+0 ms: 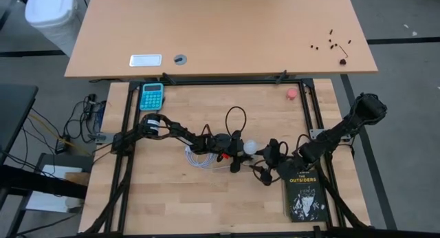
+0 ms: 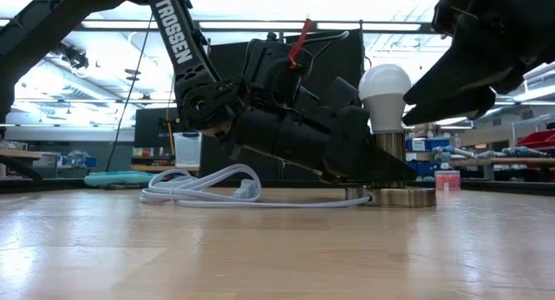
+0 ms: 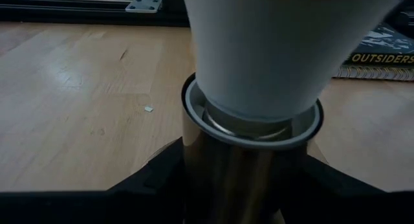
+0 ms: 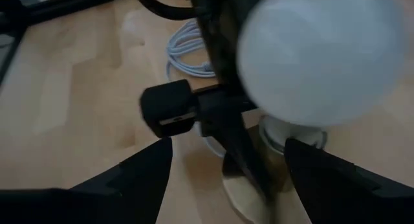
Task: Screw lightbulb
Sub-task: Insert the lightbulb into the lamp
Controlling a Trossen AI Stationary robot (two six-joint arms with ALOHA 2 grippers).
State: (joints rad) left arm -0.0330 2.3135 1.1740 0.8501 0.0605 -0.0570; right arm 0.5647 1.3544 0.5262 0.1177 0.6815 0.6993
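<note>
lightbulb [image 2: 385,85] upright in socket [image 2: 392,149], left end effector [image 3: 242,185] clenched around socket, right end effector [image 4: 223,166] released beside bulb

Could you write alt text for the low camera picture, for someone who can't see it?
A white lightbulb stands upright in a metal socket on a wooden table, the left gripper gripping the socket. A white cord lies coiled alongside.

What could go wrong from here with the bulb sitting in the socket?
1. The right gripper is open near the bulb; closing off-centre could push it crooked and cross-thread it.
2. The left gripper holds the socket; if that grip slips, the socket may spin with the bulb.
3. The cord lies loose beside the base and could snag an arm.
</note>
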